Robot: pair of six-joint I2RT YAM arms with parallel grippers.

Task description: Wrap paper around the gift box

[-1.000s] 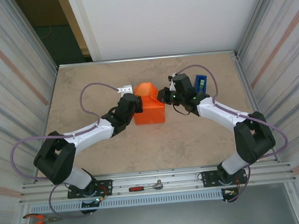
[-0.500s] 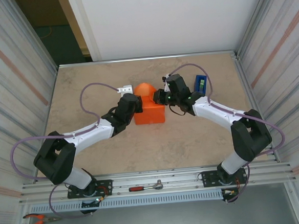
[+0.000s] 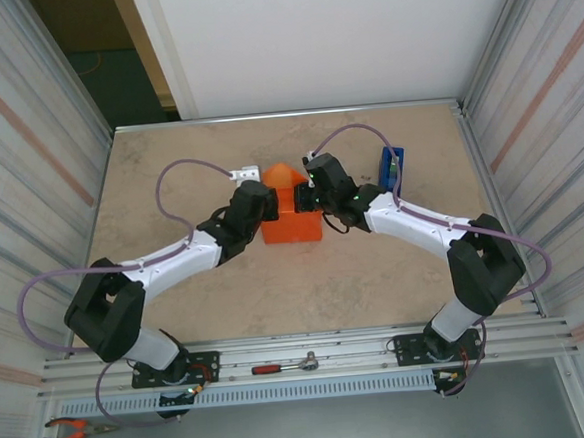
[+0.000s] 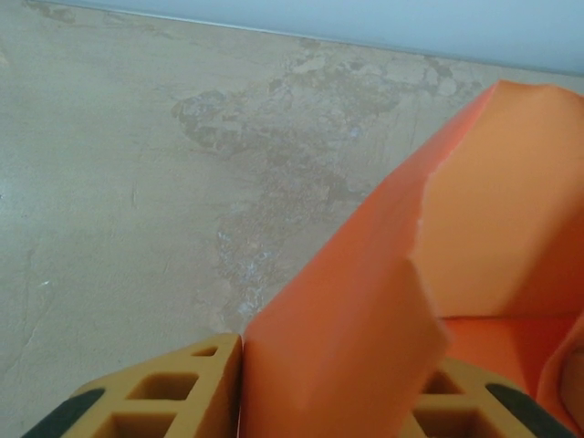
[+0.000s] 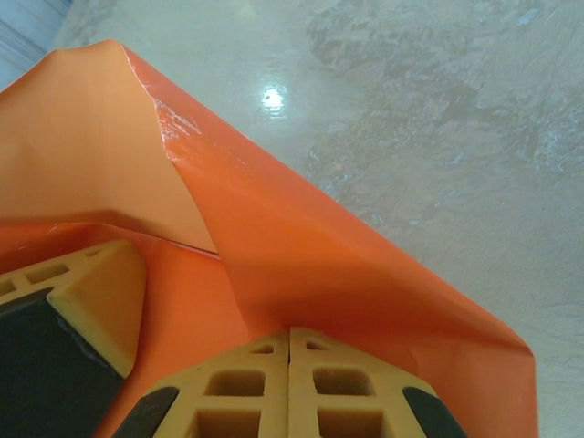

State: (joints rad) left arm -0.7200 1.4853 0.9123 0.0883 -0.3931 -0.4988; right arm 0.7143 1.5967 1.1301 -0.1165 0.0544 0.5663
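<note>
Beige table (image 3: 169,177) stretched around the gift box (image 3: 293,227), which sat mid-table between both arms, already skinned in orange. Seemingly to tuck the paper (image 5: 301,246) flap at its far end, the right gripper (image 5: 290,370) pushed in with its fingers pressed together. The left gripper (image 4: 319,401) braced the other side, fingers parted around a fold; whether it truly pinched, I couldn't tell.

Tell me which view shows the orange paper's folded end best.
Top external: the paper shows nearly whole, its far flap folded to a point between both arms. Left wrist sees one close fold between its fingers; right wrist, a crease beyond its shut fingers.
</note>
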